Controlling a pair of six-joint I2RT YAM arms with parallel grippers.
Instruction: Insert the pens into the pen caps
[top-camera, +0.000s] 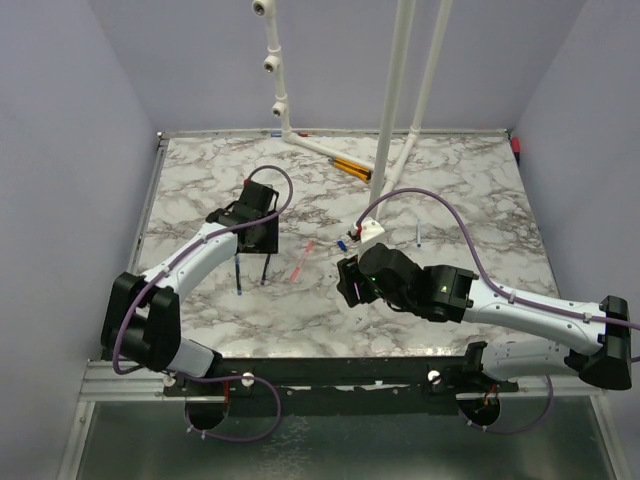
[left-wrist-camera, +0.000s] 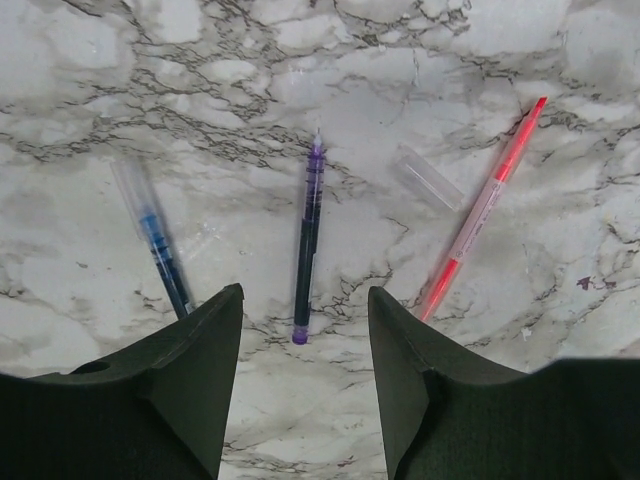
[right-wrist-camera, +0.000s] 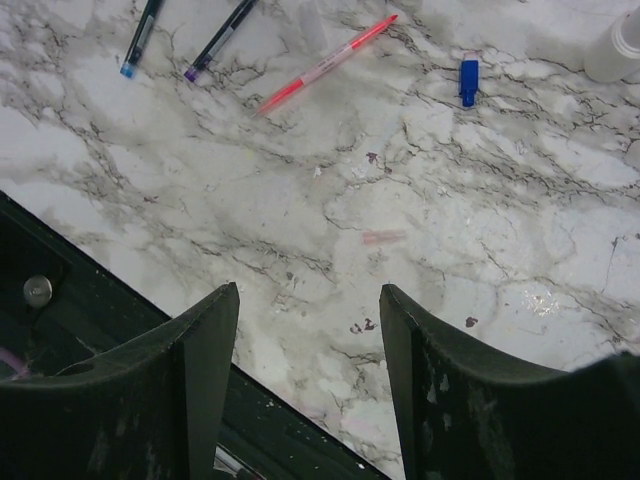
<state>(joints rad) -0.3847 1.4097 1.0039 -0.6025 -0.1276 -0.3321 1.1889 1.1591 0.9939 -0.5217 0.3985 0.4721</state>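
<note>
The left gripper (left-wrist-camera: 305, 293), jaws spread and empty, hangs over the blue pen (left-wrist-camera: 160, 252), dark pen (left-wrist-camera: 308, 245) (purple ends) and pink-red pen (left-wrist-camera: 487, 208) on the marble table (left-wrist-camera: 90, 60). Farther right, a blue cap (right-wrist-camera: 469, 80) lies near the right gripper (right-wrist-camera: 308, 292), whose jaws are likewise spread and empty.

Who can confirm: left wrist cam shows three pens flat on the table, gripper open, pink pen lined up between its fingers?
One slip: the pen lined up between the fingers of the left gripper is the purple-tipped dark pen; the pink pen lies to their right. The left wrist view shows this. Rest holds: three pens flat on the table, gripper open.
</note>
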